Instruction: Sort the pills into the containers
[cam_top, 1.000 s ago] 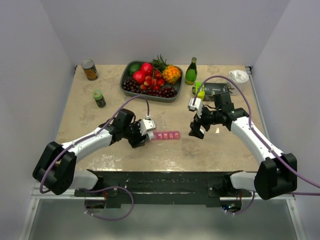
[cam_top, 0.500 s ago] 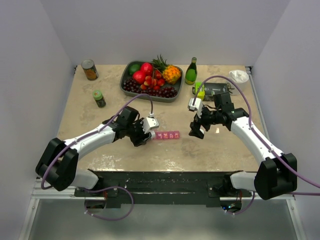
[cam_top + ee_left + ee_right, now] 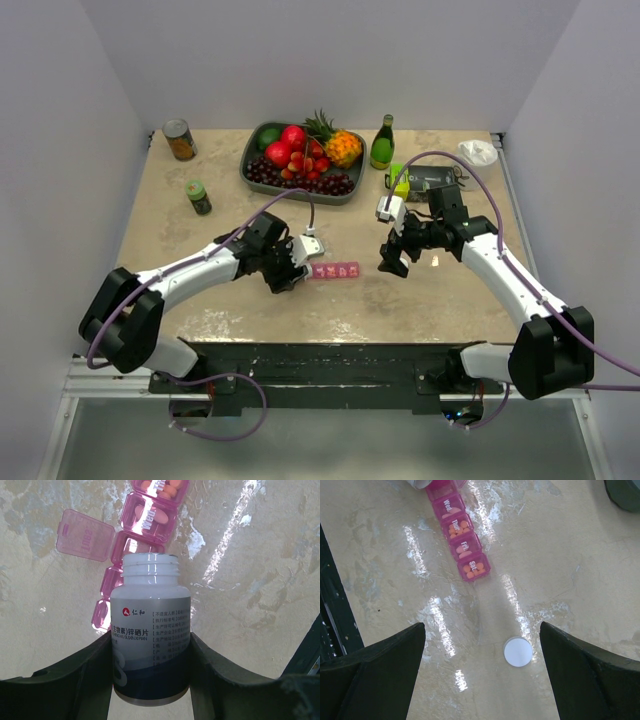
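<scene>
1. Left gripper [image 3: 150,642]: clamped on uncapped white bottle [image 3: 150,615], mouth pointing away from it.
2. Containers [image 3: 145,520]: directly ahead of the bottle mouth; one lid [image 3: 84,535] flipped open.
3. Right gripper [image 3: 482,627]: jaws apart, empty; white cap [image 3: 518,651] on the table below, between its fingers.

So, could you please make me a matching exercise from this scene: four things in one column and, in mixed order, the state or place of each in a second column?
Things
1. white plastic pill bottle
2. small round white disc
3. pink translucent plastic pill organiser strip
4. right claw

States or places
A. open, holding nothing
B. lying flat on the bare beige table
C. uncapped, gripped by the left claw
D. one lid flipped open

Pairs: 1-C, 2-B, 3-D, 4-A.
</scene>
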### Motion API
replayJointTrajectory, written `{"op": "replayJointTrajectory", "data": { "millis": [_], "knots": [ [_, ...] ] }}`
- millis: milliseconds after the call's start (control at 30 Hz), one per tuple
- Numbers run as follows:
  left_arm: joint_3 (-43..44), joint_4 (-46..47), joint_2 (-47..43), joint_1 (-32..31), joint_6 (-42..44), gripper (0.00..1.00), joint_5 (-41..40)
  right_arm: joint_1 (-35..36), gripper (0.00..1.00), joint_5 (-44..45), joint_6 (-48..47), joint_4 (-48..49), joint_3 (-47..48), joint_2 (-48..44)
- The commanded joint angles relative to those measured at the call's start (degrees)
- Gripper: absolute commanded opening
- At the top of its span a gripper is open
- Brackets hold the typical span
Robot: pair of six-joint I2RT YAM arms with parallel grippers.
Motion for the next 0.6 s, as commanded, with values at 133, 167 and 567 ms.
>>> {"op": "replayJointTrajectory", "data": {
  "millis": [133,167,567],
  "knots": [
    [3.58,-2.07,0.75,-0.97,-1.44,0.0,-2.4,-0.17,0.99,0.44,0.5,1.16,0.12,-0.5],
    [3.93,-2.33,1.02,-0.97,-1.53,0.0,-2.58,-0.26,0.99,0.53,0.5,1.17,0.12,-0.5],
    [6.3,-4.71,2.51,-2.37,-2.23,0.0,-4.86,-0.26,0.99,0.97,0.32,1.34,-0.23,-0.42]
  ]
}}
